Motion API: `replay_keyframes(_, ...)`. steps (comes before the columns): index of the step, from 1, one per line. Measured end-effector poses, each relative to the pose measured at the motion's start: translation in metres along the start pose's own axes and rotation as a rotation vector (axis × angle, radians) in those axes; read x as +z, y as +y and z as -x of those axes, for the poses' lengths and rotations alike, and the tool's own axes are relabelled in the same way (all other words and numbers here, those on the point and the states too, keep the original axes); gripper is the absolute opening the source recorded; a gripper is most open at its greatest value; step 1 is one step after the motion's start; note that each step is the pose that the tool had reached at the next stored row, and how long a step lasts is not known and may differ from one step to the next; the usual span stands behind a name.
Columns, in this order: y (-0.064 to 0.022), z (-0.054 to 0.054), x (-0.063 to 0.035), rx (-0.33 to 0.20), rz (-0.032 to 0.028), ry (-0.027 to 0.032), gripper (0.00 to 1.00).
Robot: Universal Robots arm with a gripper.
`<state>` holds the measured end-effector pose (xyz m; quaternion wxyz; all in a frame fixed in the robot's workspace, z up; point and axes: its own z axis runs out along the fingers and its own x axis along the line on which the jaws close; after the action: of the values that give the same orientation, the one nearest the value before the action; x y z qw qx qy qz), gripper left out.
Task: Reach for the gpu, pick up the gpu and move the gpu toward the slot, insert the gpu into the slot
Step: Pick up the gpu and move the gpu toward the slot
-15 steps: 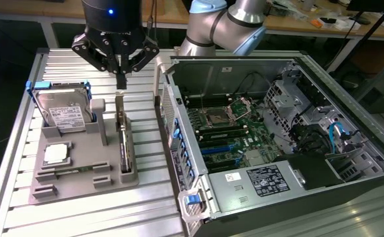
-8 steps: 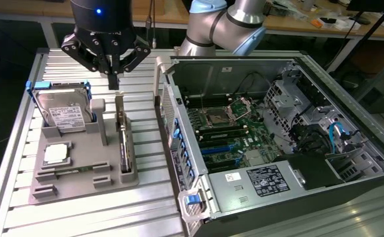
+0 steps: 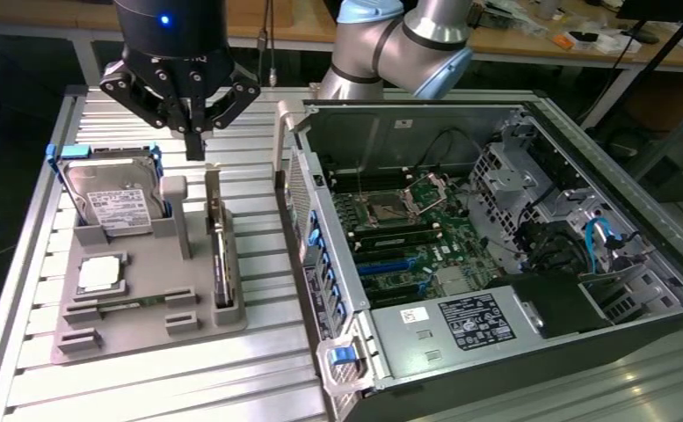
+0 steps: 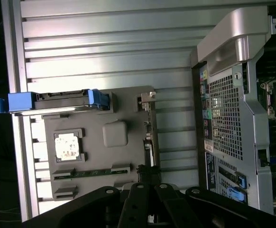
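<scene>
Standing on its long edge, the gpu (image 3: 219, 242) (image 4: 148, 135) sits in a narrow holder on the grey tray (image 3: 141, 330) (image 4: 128, 102), along the tray side that faces the open computer case (image 3: 494, 220) (image 4: 233, 109). Its silvery bracket end points toward the tray end with the hard drive. It has not been lifted from the tray.

My gripper (image 3: 196, 149) (image 4: 147, 178) hangs high above the gpu, with its fingers pressed together and nothing between them. It is clear of the gpu and touches nothing on the tray.

The hard drive (image 3: 112, 200) (image 4: 57, 100), in blue side rails, leans upright at this end of the tray, on the side away from the case. A raised grey block (image 3: 175, 200) (image 4: 115, 133) stands on the tray between the drive and the gpu. A square silver processor chip (image 3: 101, 272) (image 4: 67, 146) lies flat nearer the tray's middle, on the drive's side. Beyond it, toward the tray's other end, a thin green strip (image 3: 119, 308) (image 4: 91, 172) lies in a holder; it may be a memory stick, though I cannot be sure.

The tray rests on a ribbed metal counter (image 3: 141, 387) (image 4: 105, 52), and the case lies on its side just beside the tray, its boards exposed.
</scene>
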<state>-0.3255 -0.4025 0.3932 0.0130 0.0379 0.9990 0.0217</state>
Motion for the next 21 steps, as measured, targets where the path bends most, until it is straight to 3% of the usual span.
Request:
replay_keyframes(9,0.0000,0.0000,0.0000,0.000,0.0000,0.0000,0.11)
replay_keyframes(10,0.0000,0.0000,0.0000,0.000,0.0000,0.0000,0.23)
replay_keyframes(14,-0.0001,0.0000,0.0000,0.000,-0.0003,-0.0001,0.47)
replay_keyframes(16,-0.0002,0.0000,0.0001,-0.013,-0.0056,0.0002,0.47)
replay_keyframes(17,-0.0001,0.0000,0.0001,-0.023,-0.0069,0.0007,0.54)
replay_keyframes(21,-0.0001,0.0000,0.0001,-0.069,-0.0118,0.0037,0.54)
